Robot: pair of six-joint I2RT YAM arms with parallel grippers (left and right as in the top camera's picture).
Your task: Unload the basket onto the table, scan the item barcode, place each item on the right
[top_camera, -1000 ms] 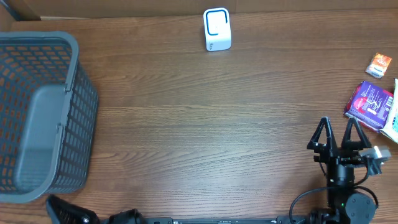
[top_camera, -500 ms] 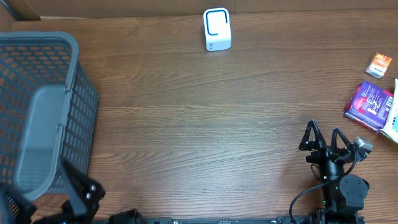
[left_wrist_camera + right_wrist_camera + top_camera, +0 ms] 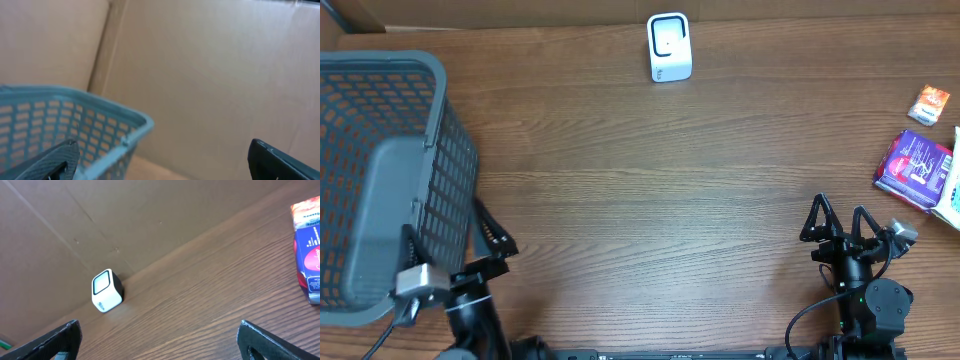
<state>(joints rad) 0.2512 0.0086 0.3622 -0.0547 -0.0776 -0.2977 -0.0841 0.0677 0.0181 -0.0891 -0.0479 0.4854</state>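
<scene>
Gripper on the left [image 3: 162,145] has come down beside the basket [image 3: 440,100], spread wide.

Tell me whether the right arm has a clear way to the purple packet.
Probably yes: the open right gripper is near the purple packet, with only bare table between them.

From here I see two matte black arms — the left claw [image 3: 445,225] and right claw [image 3: 838,208] share thin triangular open-frame fingers [image 3: 812,218], each wrist carrying a pale grey camera block [image 3: 415,281], with a black cable [image 3: 798,325] at the right base.
</scene>
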